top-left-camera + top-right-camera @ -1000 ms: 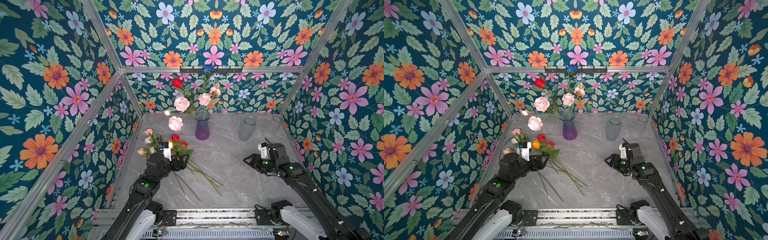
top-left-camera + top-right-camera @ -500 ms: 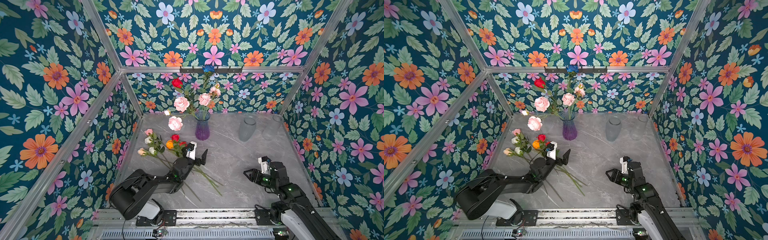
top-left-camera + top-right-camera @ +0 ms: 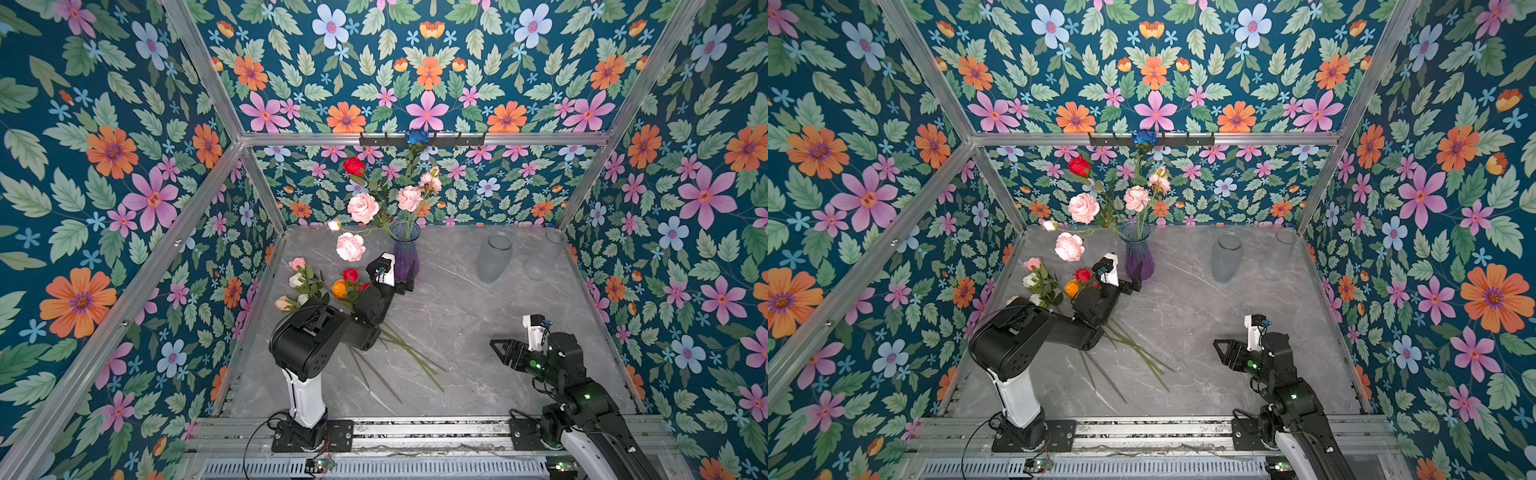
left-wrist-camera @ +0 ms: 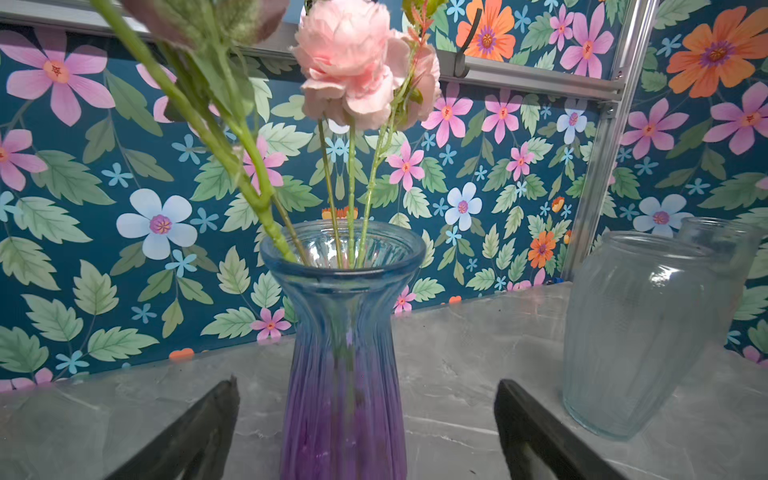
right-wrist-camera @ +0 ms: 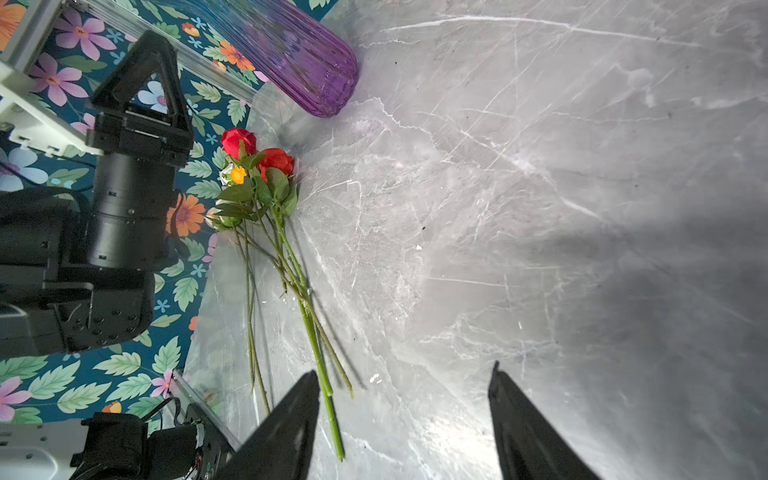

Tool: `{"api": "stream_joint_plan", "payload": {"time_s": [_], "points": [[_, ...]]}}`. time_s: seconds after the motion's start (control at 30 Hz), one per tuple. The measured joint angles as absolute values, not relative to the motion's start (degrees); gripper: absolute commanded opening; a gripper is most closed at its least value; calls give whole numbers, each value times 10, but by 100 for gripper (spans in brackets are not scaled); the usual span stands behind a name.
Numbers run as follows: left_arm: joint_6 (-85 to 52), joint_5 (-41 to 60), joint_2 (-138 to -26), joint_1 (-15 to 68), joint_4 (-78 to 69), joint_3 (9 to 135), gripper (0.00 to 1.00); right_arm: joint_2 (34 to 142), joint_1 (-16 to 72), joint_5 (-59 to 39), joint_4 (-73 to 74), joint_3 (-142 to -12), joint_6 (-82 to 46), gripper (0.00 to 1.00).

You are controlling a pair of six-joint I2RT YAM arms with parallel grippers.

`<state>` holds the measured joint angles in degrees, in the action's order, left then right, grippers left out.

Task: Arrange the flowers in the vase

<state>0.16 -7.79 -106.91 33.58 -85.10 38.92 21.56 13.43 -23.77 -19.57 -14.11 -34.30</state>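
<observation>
The purple glass vase (image 3: 406,255) (image 3: 1139,257) stands at the back centre of the table and holds several flowers: pink carnations (image 3: 363,208), a red rose (image 3: 354,165) and a blue rose (image 3: 417,136). More loose flowers (image 3: 345,282) (image 5: 257,166) lie to its left, their stems (image 3: 411,357) pointing to the front. My left gripper (image 3: 403,282) (image 4: 366,381) is open in front of the vase, a finger toward each side of it with a gap at both sides. My right gripper (image 3: 498,347) (image 5: 404,370) is open and empty at the front right, near the stem ends.
A clear glass vase (image 3: 493,257) (image 4: 631,332) and a clear jar (image 3: 548,249) stand at the back right. A black hook rail (image 3: 419,139) runs along the back wall. My left arm's body (image 3: 311,345) hangs over the loose stems. Flowered walls with aluminium posts close in the table.
My left arm has swung from the loose flowers to the vase and now points at it from the front, jaws wider. My right arm has drawn back to the front right, its jaws opening.
</observation>
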Motion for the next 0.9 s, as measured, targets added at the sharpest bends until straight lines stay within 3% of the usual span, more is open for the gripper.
{"api": "stream_joint_plan", "payload": {"time_s": [0.43,0.67,0.9], "points": [[6,-27,-1140,316,-788,513,98,233,134,-247,-195,-141,-341,67],[18,-36,-1179,315,-745,576,83,233,134,-249,-195,-141,-341,67],[22,-48,-1203,315,-723,616,85,240,134,-250,-191,-141,-341,67]]}}
